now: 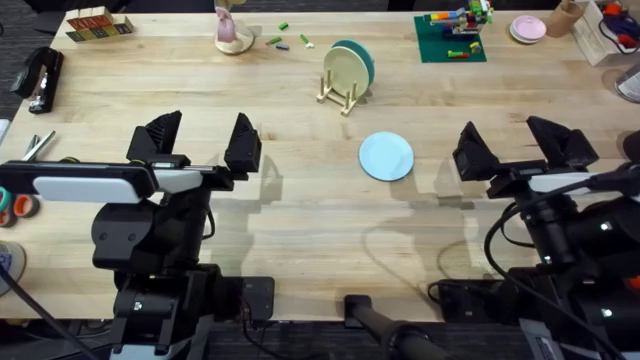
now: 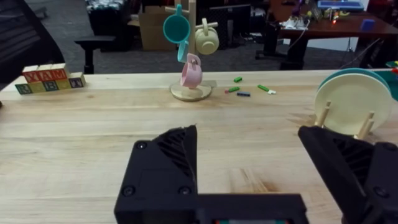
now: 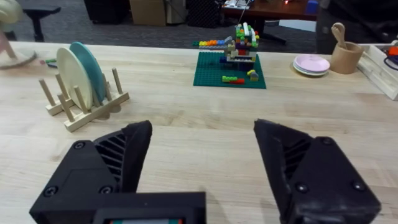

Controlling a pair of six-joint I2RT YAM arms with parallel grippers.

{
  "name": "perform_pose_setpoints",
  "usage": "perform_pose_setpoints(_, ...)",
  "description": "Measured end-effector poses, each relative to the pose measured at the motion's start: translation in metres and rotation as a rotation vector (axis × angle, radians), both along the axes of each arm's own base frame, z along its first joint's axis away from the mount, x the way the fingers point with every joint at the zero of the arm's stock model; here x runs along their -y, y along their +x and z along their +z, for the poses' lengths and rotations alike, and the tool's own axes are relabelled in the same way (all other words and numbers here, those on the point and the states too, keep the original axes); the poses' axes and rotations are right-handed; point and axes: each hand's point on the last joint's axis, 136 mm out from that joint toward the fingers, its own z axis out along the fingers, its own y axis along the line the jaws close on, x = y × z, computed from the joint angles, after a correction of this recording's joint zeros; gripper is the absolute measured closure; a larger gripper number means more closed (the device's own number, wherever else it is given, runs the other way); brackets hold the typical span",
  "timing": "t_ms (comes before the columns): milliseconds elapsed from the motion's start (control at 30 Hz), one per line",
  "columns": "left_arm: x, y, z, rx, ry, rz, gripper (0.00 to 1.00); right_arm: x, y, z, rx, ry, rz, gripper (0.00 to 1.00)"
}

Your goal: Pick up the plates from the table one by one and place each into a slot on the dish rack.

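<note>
Both arms are hanging low over the near half of the table, dark and bulky against the pale planks. On the left side, the left gripper is holding its black fingers spread wide with nothing between them; the right gripper is doing the same on the other side, equally empty. Farther back, the dish rack is standing upright, carrying the cream plate and the teal plate on edge in neighbouring slots (cream in front, teal behind). Between the grippers, the pale blue plate is lying flat on the wood, untouched, just near of the rack.
</note>
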Motion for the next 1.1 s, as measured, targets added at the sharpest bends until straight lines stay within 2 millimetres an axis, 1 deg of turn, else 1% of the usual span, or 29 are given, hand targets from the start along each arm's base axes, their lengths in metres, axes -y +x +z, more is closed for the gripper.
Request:
perform_pose_setpoints(500, 0.0, 0.0, 0.0, 0.0, 0.001, 0.0, 0.008, 0.0, 0.0, -0.001, -0.003, 0.0, 0.002, 0.008)
perform_pose_setpoints(600, 0.0, 0.0, 0.006, 0.025, 0.001, 0.0, 0.008, -0.001, 0.0, 0.002, 0.008, 0.0, 0.003, 0.008)
perform_pose_setpoints(667, 0.0, 0.0, 0.015, 0.061, 0.0, 0.0, 0.008, -0.001, 0.001, 0.009, 0.039, 0.0, 0.004, 0.008)
perform_pose_setpoints(767, 0.0, -0.001, 0.026, 0.105, 0.0, 0.0, 0.008, -0.001, 0.001, 0.032, 0.132, 0.0, 0.004, 0.008)
perform_pose_setpoints(833, 0.0, -0.001, 0.028, 0.116, -0.001, 0.0, 0.008, -0.001, 0.0, 0.045, 0.183, 0.001, 0.004, 0.008)
perform_pose_setpoints(967, 0.0, -0.002, 0.029, 0.106, -0.009, 0.0, 0.008, -0.001, -0.001, 0.051, 0.198, 0.001, 0.004, 0.009)
perform_pose_setpoints(1033, 0.0, -0.003, 0.033, 0.097, -0.009, 0.0, 0.008, -0.001, -0.003, 0.061, 0.214, 0.001, 0.004, 0.009)
perform_pose_setpoints(1100, 0.0, -0.006, 0.042, 0.094, -0.011, 0.0, 0.008, -0.001, -0.005, 0.073, 0.221, 0.001, 0.004, 0.009)
